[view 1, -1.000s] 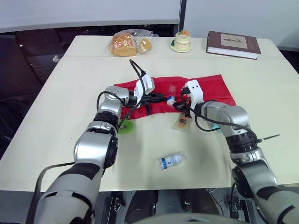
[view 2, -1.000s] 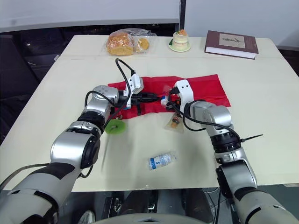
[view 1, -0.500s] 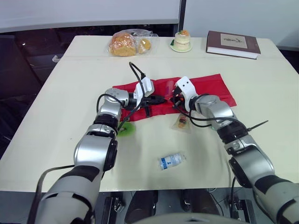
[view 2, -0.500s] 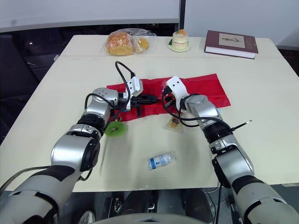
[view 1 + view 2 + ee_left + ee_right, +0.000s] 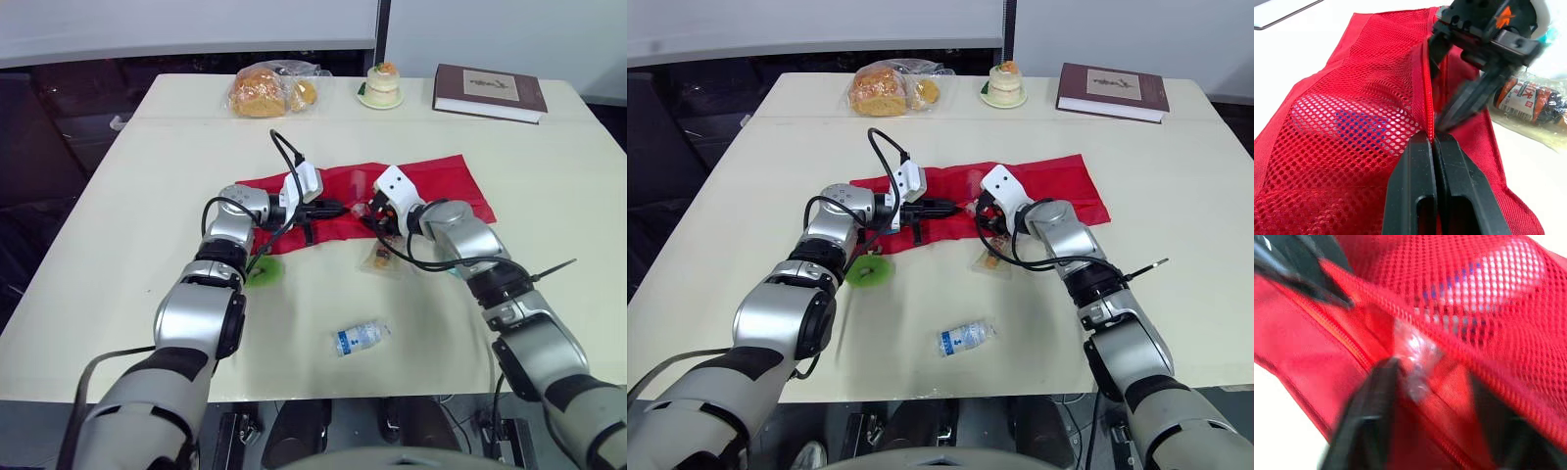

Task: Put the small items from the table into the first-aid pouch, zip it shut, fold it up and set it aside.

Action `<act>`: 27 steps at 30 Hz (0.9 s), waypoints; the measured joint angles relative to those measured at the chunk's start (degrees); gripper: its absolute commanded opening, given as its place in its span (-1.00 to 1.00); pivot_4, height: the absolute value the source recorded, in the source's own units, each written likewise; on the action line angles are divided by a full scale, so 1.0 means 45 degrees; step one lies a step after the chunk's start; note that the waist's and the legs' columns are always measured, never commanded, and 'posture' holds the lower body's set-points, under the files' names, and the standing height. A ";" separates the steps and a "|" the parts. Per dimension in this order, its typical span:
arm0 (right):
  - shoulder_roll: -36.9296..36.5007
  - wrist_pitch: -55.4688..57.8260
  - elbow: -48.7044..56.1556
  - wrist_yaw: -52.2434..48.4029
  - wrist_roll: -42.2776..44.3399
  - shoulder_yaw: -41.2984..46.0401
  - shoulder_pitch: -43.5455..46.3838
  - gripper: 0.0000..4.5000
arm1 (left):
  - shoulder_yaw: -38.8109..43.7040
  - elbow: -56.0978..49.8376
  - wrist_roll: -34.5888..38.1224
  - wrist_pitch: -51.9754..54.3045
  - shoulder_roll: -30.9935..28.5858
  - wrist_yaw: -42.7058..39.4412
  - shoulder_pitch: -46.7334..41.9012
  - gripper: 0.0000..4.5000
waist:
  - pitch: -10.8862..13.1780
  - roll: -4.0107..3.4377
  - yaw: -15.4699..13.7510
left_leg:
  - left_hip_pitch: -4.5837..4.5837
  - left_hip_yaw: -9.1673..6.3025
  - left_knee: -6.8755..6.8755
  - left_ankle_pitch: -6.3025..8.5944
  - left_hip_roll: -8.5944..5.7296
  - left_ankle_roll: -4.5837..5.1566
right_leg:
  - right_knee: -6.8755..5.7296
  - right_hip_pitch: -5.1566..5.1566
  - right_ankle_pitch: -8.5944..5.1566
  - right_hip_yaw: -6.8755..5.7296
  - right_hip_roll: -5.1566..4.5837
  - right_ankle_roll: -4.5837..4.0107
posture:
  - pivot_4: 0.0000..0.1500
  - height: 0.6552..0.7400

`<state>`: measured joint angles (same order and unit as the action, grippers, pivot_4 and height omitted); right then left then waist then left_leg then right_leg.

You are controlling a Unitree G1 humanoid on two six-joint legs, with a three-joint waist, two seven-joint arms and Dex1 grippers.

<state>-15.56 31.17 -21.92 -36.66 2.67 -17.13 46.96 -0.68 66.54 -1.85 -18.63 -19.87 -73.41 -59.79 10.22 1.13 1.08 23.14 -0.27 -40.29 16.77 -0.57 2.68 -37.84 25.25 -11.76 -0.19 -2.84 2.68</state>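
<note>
The red first-aid pouch (image 5: 441, 184) is laid flat and unfolded at the centre of the frame, on the pale surface (image 5: 137, 196). Its zip edge is clamped between the closed fingers of the left gripper (image 5: 1432, 143), beside the mesh pocket (image 5: 1327, 161), through which a white and blue item is seen. The right gripper (image 5: 371, 210) is held at the pouch's near edge, just right of the left one, with its fingers (image 5: 1374, 401) apart and a clear, crinkled thing (image 5: 1418, 362) between them. A clear packet (image 5: 380, 258) with brown contents is seen just below the pouch, and a green item (image 5: 265, 270) at lower left of it. A small bottle (image 5: 359, 337) is lying lower in the frame. Along the top edge, a bag of bread (image 5: 266, 91), a small cake (image 5: 382, 82) and a book (image 5: 490, 93) are placed.
</note>
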 measured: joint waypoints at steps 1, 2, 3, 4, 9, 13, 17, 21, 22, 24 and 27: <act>-0.0048 0.0058 0.0263 -0.0076 0.0006 0.0011 -0.0155 0.40 | 0.0000 0.0025 -0.0013 -0.0014 -0.0011 0.0006 -0.0004 -1.00 | 0.0000 0.0000 -0.0003 | 0.0000 -0.0001 0.0000 0.0000 0.0000 0.0000 | 0.0000 0.0001 0.0000 0.0000 0.0000 0.0000 | 1.00 0.74; -0.0065 0.0114 0.0436 -0.0121 0.0014 0.0011 -0.0256 0.40 | 0.0001 0.0042 -0.0018 -0.0030 -0.0022 0.0010 -0.0004 -1.00 | 0.0000 0.0000 -0.0003 | 0.0000 0.0000 0.0000 0.0000 0.0000 0.0000 | -0.0001 0.0002 0.0000 0.0000 0.0001 0.0000 | 1.00 0.74; -0.0131 0.0311 0.0923 -0.0259 0.0028 0.0010 -0.0524 0.40 | 0.0001 0.0097 -0.0028 -0.0060 -0.0033 0.0027 -0.0017 -1.00 | 0.0000 0.0000 -0.0005 | 0.0002 -0.0001 0.0000 0.0002 0.0000 0.0003 | -0.0003 0.0005 0.0000 0.0000 0.0002 0.0000 | 1.00 0.74; -0.0136 0.0320 0.0955 -0.0268 0.0030 0.0010 -0.0541 0.40 | 0.0001 0.0098 -0.0029 -0.0061 -0.0033 0.0027 -0.0017 -1.00 | 0.0000 0.0000 -0.0006 | 0.0002 -0.0001 0.0000 0.0002 0.0001 0.0003 | -0.0003 0.0005 0.0000 0.0000 0.0002 0.0000 | 1.00 0.74; -0.0715 0.0551 0.3759 -0.1261 0.0936 0.0401 -0.1616 0.40 | -0.0002 0.0116 -0.0045 -0.0112 -0.0062 0.0118 -0.0070 -1.00 | 0.0000 0.0000 -0.0028 | 0.0044 -0.0004 -0.0005 0.0001 0.0000 0.0003 | -0.0004 0.0038 0.0001 -0.0001 0.0002 0.0001 | 1.00 0.74; -0.1516 0.0425 0.6296 -0.2095 0.2187 0.1494 -0.2819 0.40 | -0.0002 0.0178 -0.0055 -0.0134 -0.0136 0.0171 -0.0171 -1.00 | 0.0000 0.0001 -0.0073 | 0.0119 -0.0028 -0.0030 -0.0007 -0.0003 -0.0010 | -0.0011 0.0100 0.0002 -0.0025 0.0000 0.0001 | 1.00 0.74; -0.2633 0.0451 0.8398 -0.3150 0.3761 0.2788 -0.4182 0.40 | -0.0003 0.0372 -0.0067 -0.0182 -0.0285 0.0264 -0.0195 -1.00 | 0.0000 0.0001 -0.0088 | 0.0123 -0.0036 -0.0031 0.0003 -0.0014 0.0007 | -0.0008 0.0099 0.0003 -0.0033 -0.0008 0.0002 | 1.00 0.74; -0.4715 0.0489 0.9772 -0.4972 0.5867 0.5124 -0.5872 0.90 | -0.0013 0.0508 -0.0096 -0.0219 -0.0457 0.0436 -0.0197 -1.00 | 0.0001 0.0000 -0.0143 | 0.0128 -0.0050 -0.0034 0.0009 -0.0023 0.0019 | -0.0003 0.0087 0.0003 -0.0045 -0.0016 0.0003 | 1.00 0.74; -0.5544 0.0514 0.9778 -0.5671 0.6505 0.5981 -0.6209 0.95 | -0.0020 0.0517 -0.0116 -0.0223 -0.0483 0.0485 -0.0199 -1.00 | 0.0003 -0.0004 -0.0149 | 0.0128 -0.0044 -0.0039 0.0011 -0.0031 0.0023 | -0.0004 0.0086 0.0004 -0.0041 -0.0025 0.0005 | 1.00 0.74; -0.7057 0.0502 0.9707 -0.6795 0.7209 0.7578 -0.6349 0.95 | -0.0021 0.0588 -0.0166 -0.0229 -0.0645 0.0501 -0.0190 -1.00 | 0.0004 -0.0005 -0.0123 | 0.0121 -0.0043 -0.0041 0.0011 -0.0034 0.0025 | -0.0005 0.0081 0.0007 -0.0040 -0.0030 0.0009 | 1.00 0.74; -0.8505 0.0381 0.9557 -0.7992 0.7951 0.8814 -0.6436 0.95 | -0.0038 0.0594 -0.0182 -0.0237 -0.0638 0.0498 -0.0190 -1.00 | 0.0002 -0.0004 -0.0082 | 0.0104 -0.0049 -0.0037 0.0011 -0.0009 0.0024 | -0.0010 0.0067 0.0007 -0.0044 -0.0011 0.0009 | 1.00 0.74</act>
<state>-53.83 32.88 21.09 -72.62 38.45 22.54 17.99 -0.85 69.21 -2.67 -19.70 -22.74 -71.17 -60.65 10.22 1.11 0.71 23.61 -0.49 -40.45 16.82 -0.61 2.79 -37.88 25.55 -11.73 -0.39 -2.89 2.72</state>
